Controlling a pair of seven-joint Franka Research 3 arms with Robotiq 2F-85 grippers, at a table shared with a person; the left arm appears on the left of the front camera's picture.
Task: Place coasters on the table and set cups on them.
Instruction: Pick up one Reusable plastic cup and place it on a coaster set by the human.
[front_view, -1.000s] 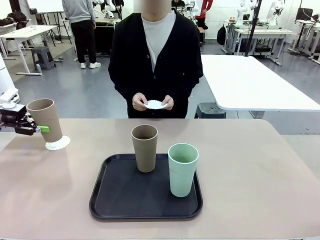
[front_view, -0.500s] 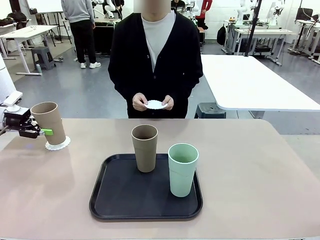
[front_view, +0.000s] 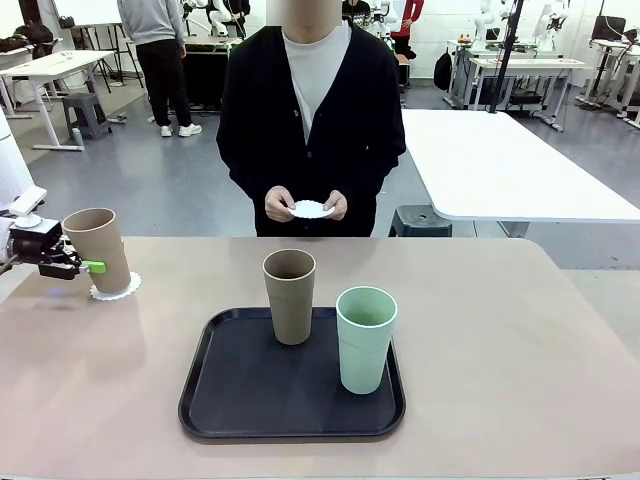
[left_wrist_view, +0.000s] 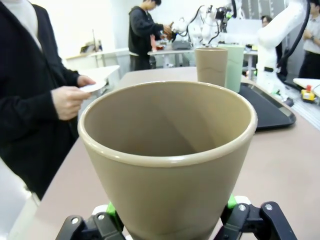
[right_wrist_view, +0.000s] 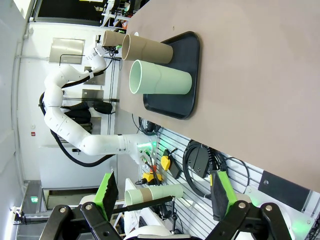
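At the table's (front_view: 500, 330) far left, my left gripper (front_view: 68, 264) is shut on a tan cup (front_view: 98, 248). The cup's base meets a white lacy coaster (front_view: 117, 288), and the cup leans slightly. In the left wrist view this cup (left_wrist_view: 167, 160) sits between my green pads (left_wrist_view: 112, 212). A second tan cup (front_view: 289, 295) and a mint cup (front_view: 366, 338) stand on the black tray (front_view: 230, 400). The person across the table holds another coaster (front_view: 311, 209) in both hands. My right gripper (right_wrist_view: 164, 195) is open, off the table's edge, with nothing between its fingers.
The tabletop right of the tray is bare. The right wrist view shows the tray (right_wrist_view: 187, 75) with the mint cup (right_wrist_view: 160, 77) and tan cup (right_wrist_view: 147, 50), and the left arm (right_wrist_view: 65, 115) behind them. A white table (front_view: 500, 160) stands behind the person.
The left gripper has brought the tan cup down from a tilted hover onto the coaster and stood it nearly upright. The person's hands and the cups on the tray have not moved.
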